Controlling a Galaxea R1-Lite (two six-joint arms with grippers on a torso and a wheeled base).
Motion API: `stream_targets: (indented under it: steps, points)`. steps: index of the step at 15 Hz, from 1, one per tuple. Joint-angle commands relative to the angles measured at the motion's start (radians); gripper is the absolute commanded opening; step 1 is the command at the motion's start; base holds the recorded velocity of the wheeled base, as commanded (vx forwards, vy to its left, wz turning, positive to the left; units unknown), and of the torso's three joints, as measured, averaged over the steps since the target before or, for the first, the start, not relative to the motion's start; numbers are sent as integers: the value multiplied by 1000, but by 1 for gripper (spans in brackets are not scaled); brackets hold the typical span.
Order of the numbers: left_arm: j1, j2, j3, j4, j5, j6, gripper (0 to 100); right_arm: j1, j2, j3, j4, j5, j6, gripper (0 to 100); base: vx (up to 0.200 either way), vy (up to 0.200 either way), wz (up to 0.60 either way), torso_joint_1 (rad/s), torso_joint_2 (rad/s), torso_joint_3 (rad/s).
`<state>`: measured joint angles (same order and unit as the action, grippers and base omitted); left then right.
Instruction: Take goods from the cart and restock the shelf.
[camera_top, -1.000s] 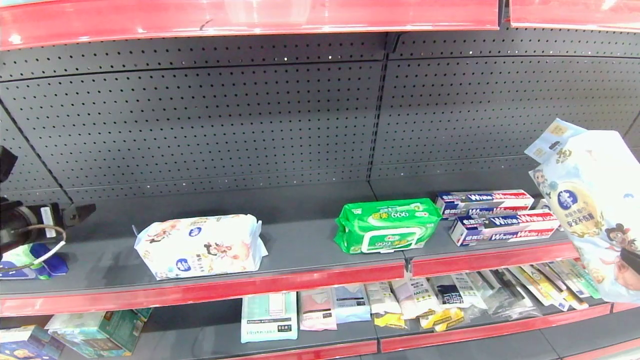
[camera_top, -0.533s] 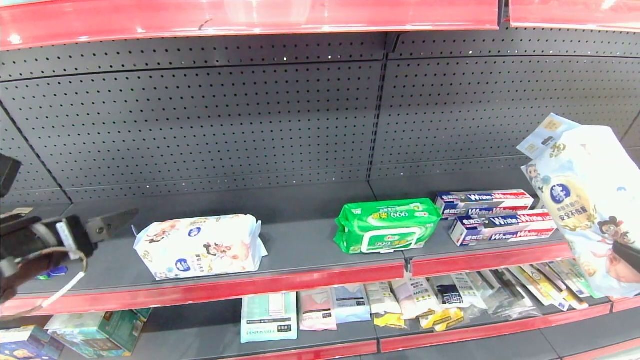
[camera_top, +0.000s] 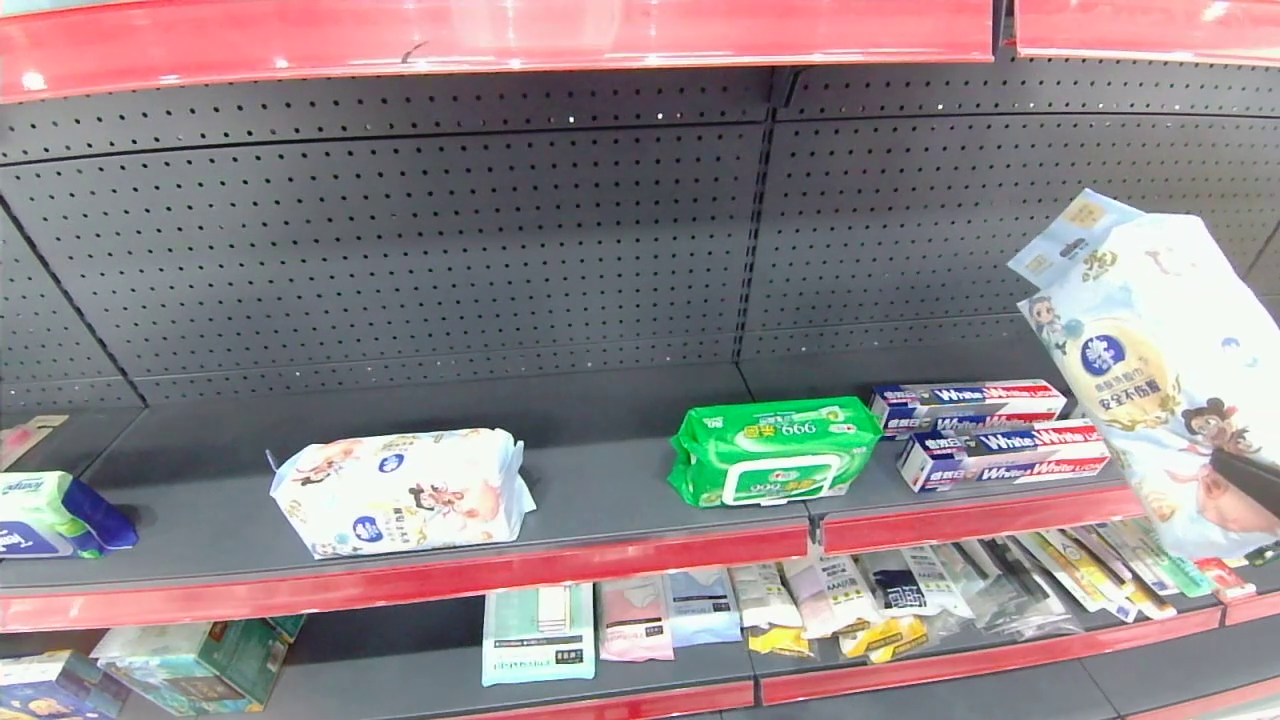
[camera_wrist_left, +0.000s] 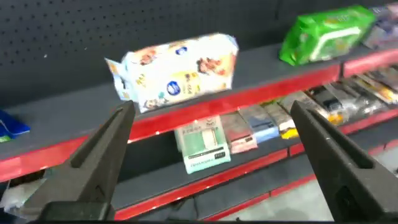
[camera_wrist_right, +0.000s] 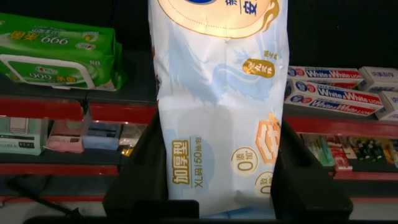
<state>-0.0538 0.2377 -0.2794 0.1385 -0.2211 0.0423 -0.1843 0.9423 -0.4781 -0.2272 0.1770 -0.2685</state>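
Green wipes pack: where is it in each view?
Head view: green wipes pack mid-shelf, between the white pack and the toothpaste boxes.
Left wrist view: green wipes pack on the shelf, next along from the white pack.
Right wrist view: green wipes pack on the shelf, across the bag from the toothpaste boxes.
Shared landmark: red shelf edge just under it.

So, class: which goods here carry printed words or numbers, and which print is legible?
Green wipes pack: large digits on top, legible.
Toothpaste boxes: bold lettering along the sides, legible.
Held white pack: size letters and a number low on its front, legible.
White pack on the shelf: too small to read.
Lower-shelf packets: too small to read.
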Motion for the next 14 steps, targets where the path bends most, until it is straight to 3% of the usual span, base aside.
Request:
stream_targets:
  steps: [1,2,4,5,6,8,14]
  points:
    - [-9,-150,54,76,63,22,100,3,9,-8,0,6,-21,0,0,0,0,0,0,0]
    - [-9,-153,89,75,140,14,100,2,12,-5,0,4,-35,0,0,0,0,0,0,0]
    - [-9,-155,146,35,238,-44,100,0,15,-10,0,6,-35,0,0,0,0,0,0,0]
    - [-9,-155,220,-62,262,-55,100,-1,19,-10,0,4,-35,0,0,0,0,0,0,0]
    - [-6,-158,279,-143,258,-47,100,-1,23,-14,0,4,-35,0,0,0,0,0,0,0]
    - [-3,-159,279,-137,224,-39,100,3,32,-47,0,7,-37,0,0,0,0,0,0,0]
    - [-1,-159,279,-137,223,-41,100,11,73,-76,0,7,-40,0,0,0,0,0,0,0]
